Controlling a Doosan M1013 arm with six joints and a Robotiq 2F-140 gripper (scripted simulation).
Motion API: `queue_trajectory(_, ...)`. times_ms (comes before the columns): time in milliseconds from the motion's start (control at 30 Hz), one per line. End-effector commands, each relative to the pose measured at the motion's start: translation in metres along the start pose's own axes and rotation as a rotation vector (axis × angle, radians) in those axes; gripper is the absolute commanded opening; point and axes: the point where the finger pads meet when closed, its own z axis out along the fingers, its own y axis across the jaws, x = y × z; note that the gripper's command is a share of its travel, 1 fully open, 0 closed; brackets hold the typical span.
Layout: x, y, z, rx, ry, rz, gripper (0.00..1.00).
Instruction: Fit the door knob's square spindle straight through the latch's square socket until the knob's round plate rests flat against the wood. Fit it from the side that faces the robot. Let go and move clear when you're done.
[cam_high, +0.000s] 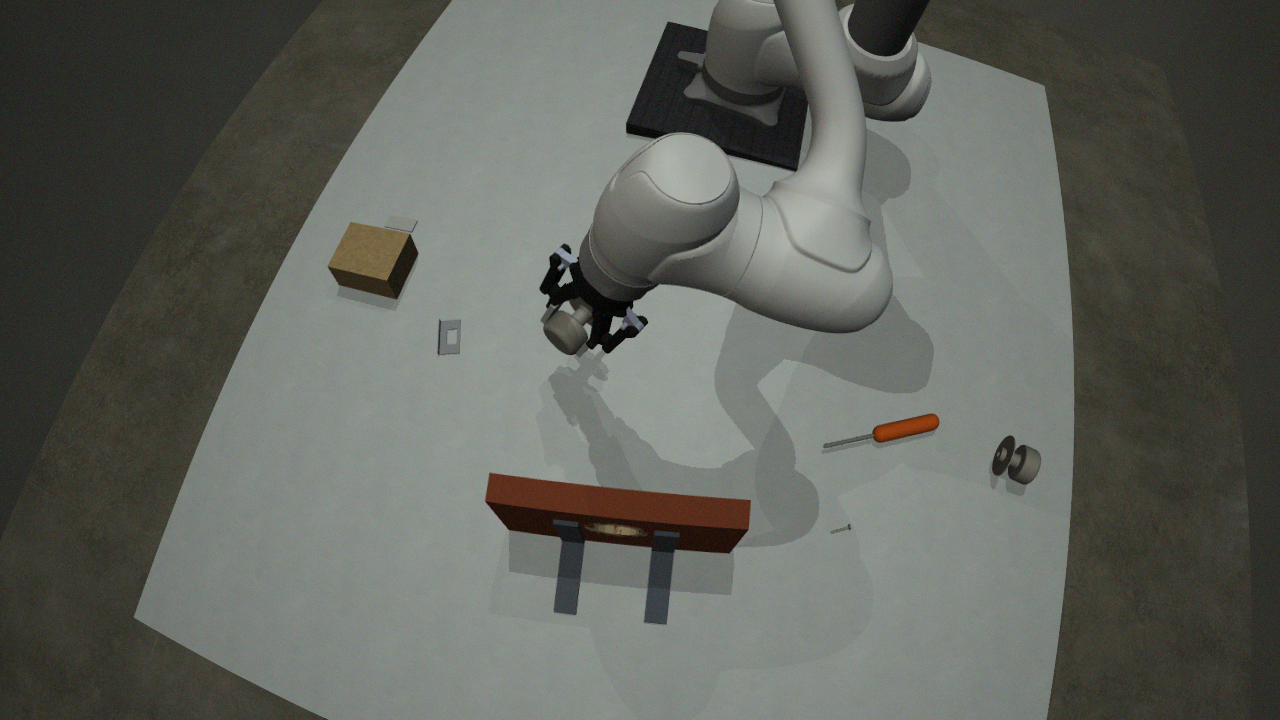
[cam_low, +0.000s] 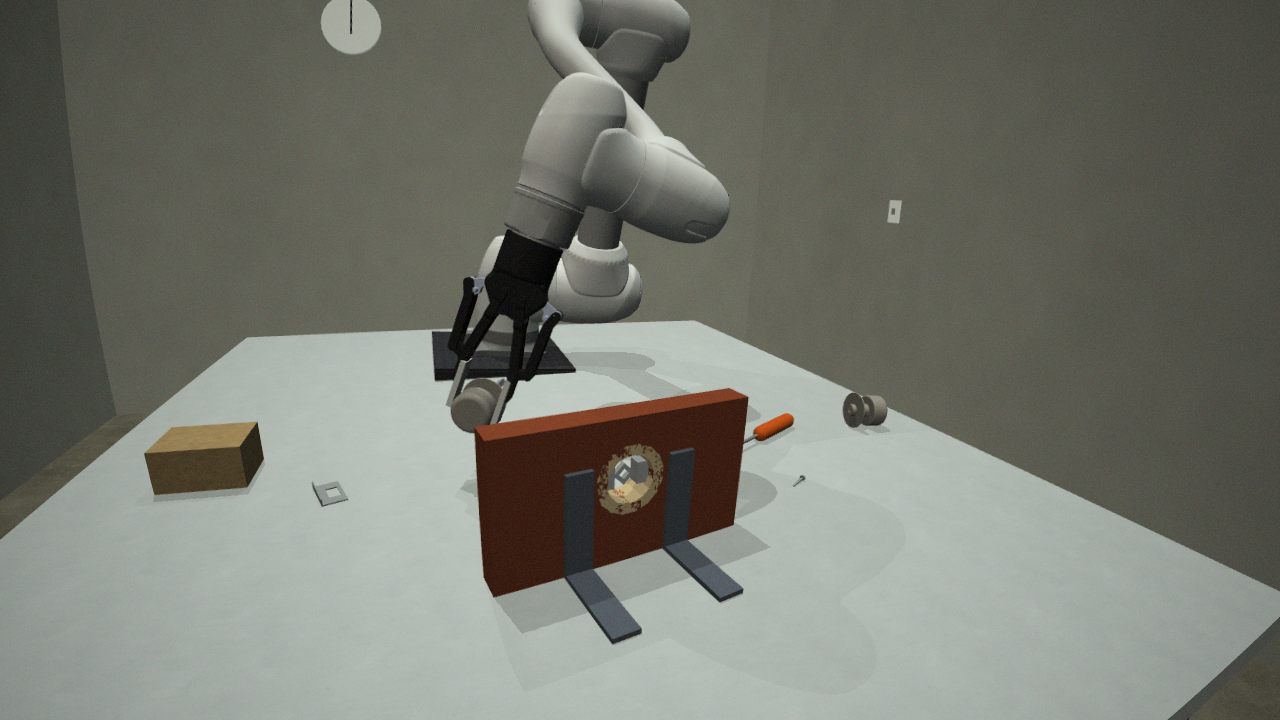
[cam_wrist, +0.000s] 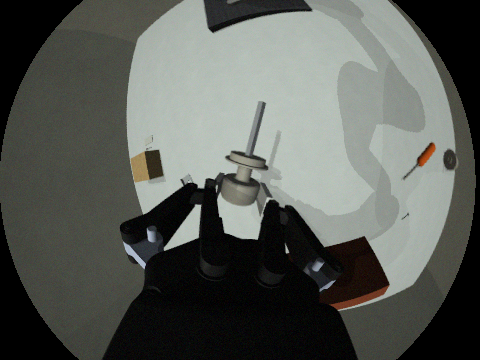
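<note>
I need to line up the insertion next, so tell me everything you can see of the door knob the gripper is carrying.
The door knob is a beige, dull-metal-looking piece: a rounded grip, a narrow neck, a thin round plate and a long grey spindle. The gripper is shut on the rounded grip, holding the knob above the table, touching nothing else. The spindle points away from the gripper, towards the arm's base. The knob hangs on the robot's side of the wooden panel, well apart from it.

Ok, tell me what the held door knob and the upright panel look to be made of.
Door knob, gripped in the jaws: probably brushed metal, matte beige-grey, with a grey steel-like spindle. Upright panel: likely painted or stained wood, flat red-brown, with pale raw edges around its hole.
</note>
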Motion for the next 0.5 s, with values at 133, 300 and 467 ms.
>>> queue_trajectory(133, -0.001, 0.004, -0.001, 0.005, 0.045, 0.323, 0.42)
queue_trajectory(300, -0.002, 0.015, -0.005, 0.006, 0.048, 0.346, 0.42)
queue_trajectory(467, -0.003, 0.016, -0.006, 0.005, 0.056, 0.404, 0.42)
